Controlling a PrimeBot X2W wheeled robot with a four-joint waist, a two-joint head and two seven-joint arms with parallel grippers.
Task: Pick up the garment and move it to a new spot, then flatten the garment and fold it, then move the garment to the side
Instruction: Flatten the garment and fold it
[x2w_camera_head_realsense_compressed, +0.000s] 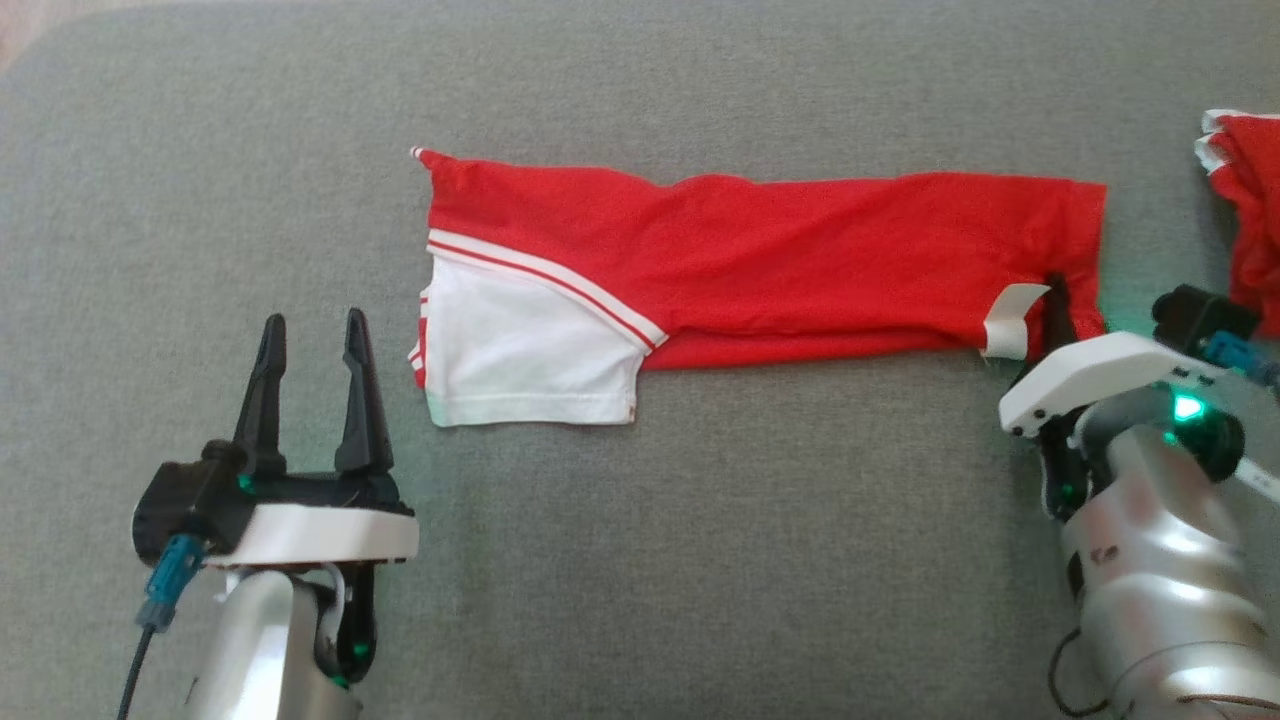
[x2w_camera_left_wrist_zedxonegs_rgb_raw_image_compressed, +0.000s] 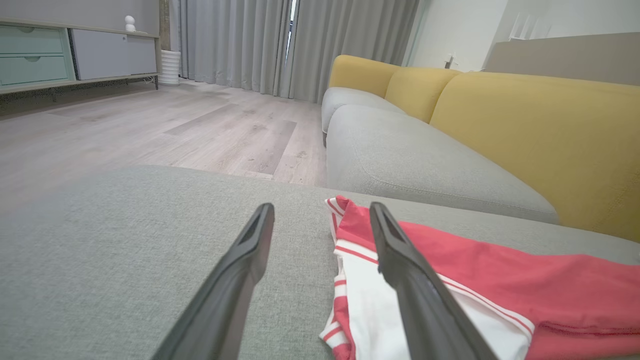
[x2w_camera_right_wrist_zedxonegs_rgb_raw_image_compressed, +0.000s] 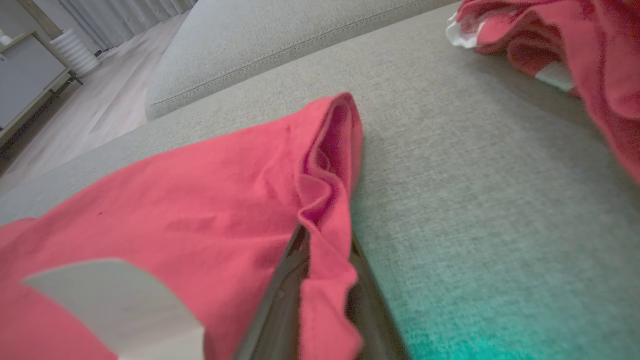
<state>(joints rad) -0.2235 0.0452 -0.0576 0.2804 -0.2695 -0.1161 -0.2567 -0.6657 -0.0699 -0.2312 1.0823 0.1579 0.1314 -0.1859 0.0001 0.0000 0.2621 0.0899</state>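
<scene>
**Red shirt lies in a strip, pinched at its right corner**

Grey cushion fabric (x2w_camera_head_realsense_compressed: 700, 560) covers the head view. The red shirt (x2w_camera_head_realsense_compressed: 800, 260) lies on it, folded into a long band running from 10 o'clock to 3 o'clock. Its white sleeve (x2w_camera_head_realsense_compressed: 520, 350) with striped trim lies flat at the left end. A white label (x2w_camera_head_realsense_compressed: 1008, 322) shows at the right end. A second red garment (x2w_camera_head_realsense_compressed: 1250, 200) lies bunched at the 2 o'clock edge, apart from the shirt, with a strip of grey between them. The left wrist view shows a wooden floor (x2w_camera_left_wrist_zedxonegs_rgb_raw_image_compressed: 175, 130) past the cushion at 11 o'clock. It also shows grey curtains (x2w_camera_left_wrist_zedxonegs_rgb_raw_image_compressed: 240, 45) at 12 and a yellow-backed sofa (x2w_camera_left_wrist_zedxonegs_rgb_raw_image_compressed: 525, 140) at 2.

The cushion's rounded corner sits at 10 o'clock in the head view. Bare grey lies open along the whole near side of the shirt, from 8 round to 4.

The left gripper (x2w_camera_head_realsense_compressed: 314, 320) hovers at 8 o'clock, near the sleeve. Its fingers are spread wide and hold nothing. The right gripper (x2w_camera_head_realsense_compressed: 1055, 300) sits at 4 o'clock on the shirt's near right corner, beside the label. Its wrist view shows a fold of red cloth pinched between the two fingers (x2w_camera_right_wrist_zedxonegs_rgb_raw_image_compressed: 280, 300).
</scene>
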